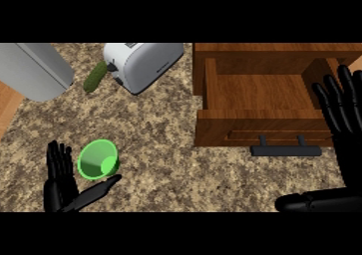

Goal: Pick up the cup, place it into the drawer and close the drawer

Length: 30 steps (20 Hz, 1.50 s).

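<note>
Here, at the lower left of the frame, the robot's left hand (62, 182) rises from the bottom edge with its fingers straight and spread upward and its thumb angled out to the right, holding nothing. Just to the right of those fingers, and just above the thumb, stands the green cup (98, 160), upright, its open mouth seen from above; whether the hand touches it cannot be told. The cup rests on the speckled stone counter (169, 164), which fills the middle of the frame. At the right edge, the right hand (349, 124) stands tall with its fingers straight and slightly apart, pointing toward the top of the frame and gripping nothing; its thumb lies across the lower right corner. The fingers overlap the right side of a wooden drawer (261, 107) at the upper right, which is pulled open toward the viewer, its inside bare wood. A dark bar handle (286, 149) sits on the drawer's front, lower right of centre. At the top centre is a white toaster (143, 64), with a dark green cucumber (95, 77) just to its left. A large grey rounded object (29, 69) fills the upper left corner.
</note>
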Motion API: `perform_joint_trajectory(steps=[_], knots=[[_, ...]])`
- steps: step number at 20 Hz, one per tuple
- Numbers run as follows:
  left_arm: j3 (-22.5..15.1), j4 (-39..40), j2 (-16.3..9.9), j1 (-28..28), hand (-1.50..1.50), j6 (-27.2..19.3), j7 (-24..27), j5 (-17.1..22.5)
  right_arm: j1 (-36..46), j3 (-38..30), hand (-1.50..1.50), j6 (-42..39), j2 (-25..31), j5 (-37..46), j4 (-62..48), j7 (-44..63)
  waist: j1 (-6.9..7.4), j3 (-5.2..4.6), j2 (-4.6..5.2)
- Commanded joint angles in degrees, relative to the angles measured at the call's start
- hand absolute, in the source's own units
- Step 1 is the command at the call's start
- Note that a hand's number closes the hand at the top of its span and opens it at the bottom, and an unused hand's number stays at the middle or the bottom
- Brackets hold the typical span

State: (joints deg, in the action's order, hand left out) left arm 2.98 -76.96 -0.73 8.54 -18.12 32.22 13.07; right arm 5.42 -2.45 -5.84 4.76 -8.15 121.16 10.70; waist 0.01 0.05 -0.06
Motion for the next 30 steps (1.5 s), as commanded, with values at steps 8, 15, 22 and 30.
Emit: perform_joint_trajectory(steps=[8,15,22,30], knots=[[7.14,20.97,-1.89,-9.83,-1.5,3.9,9.82,3.06,0.97,-1.14,-1.5,-1.44,0.34,-1.32,-3.65,-1.4,-0.17,-0.07,0.09],[4.07,11.99,-0.7,-5.56,-1.5,3.53,6.06,2.54,0.07,-0.04,-1.5,-1.75,-0.29,0.51,-4.28,-3.7,0.05,-0.04,0.03],[7.26,26.04,-2.41,-10.67,-1.5,9.87,15.12,3.98,-2.5,0.77,-1.5,-2.22,-0.74,0.01,-0.66,-2.2,-0.08,-0.06,0.05],[8.57,27.8,-2.49,-13.05,-1.5,11.44,15.18,6.57,0.91,-2.07,-1.5,-1.75,0.95,-1.87,-0.09,1.01,-0.03,-0.05,0.04]])
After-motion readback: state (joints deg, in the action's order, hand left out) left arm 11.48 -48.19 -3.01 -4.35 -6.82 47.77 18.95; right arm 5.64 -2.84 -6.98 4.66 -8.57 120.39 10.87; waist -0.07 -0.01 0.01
